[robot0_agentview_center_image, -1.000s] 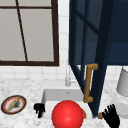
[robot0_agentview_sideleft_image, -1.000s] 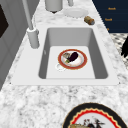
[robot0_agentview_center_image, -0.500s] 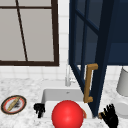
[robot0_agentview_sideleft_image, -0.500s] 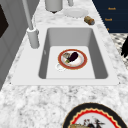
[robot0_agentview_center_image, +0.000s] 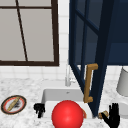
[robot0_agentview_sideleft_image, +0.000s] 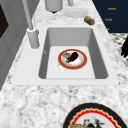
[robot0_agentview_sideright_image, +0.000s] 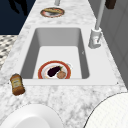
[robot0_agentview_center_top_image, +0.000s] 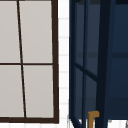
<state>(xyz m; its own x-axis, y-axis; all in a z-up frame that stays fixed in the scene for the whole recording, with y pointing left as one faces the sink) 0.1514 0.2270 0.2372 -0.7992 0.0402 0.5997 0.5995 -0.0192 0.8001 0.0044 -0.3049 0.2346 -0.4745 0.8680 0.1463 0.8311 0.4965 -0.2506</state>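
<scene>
In the front view my left hand (robot0_agentview_center_image: 39, 109) hangs over the sink's left front corner, fingers relaxed and pointing down, holding nothing. My right hand (robot0_agentview_center_image: 112, 118) stands at the right with straight fingers spread upward, just beside a small brown bottle (robot0_agentview_center_image: 103, 114) lying on the counter. A red round thing (robot0_agentview_center_image: 67, 114) sits low in the middle between the hands. In the sink (robot0_agentview_sideleft_image: 98, 57) lies a red-rimmed plate (robot0_agentview_sideleft_image: 72, 58) with a dark eggplant and other food. A black hand (robot0_agentview_sideleft_image: 124, 47) shows at the right edge of the left side view, and another hand (robot0_agentview_sideright_image: 18, 6) at the top left of the right side view.
A dark blue glass cabinet door (robot0_agentview_center_image: 85, 50) with a wooden handle (robot0_agentview_center_image: 88, 83) stands open above the sink. The faucet (robot0_agentview_center_image: 67, 77) rises behind the basin. A patterned plate (robot0_agentview_center_image: 13, 104) lies at the left, and a grey canister (robot0_agentview_center_image: 123, 82) and a white plate (robot0_agentview_sideleft_image: 75, 12) at the right.
</scene>
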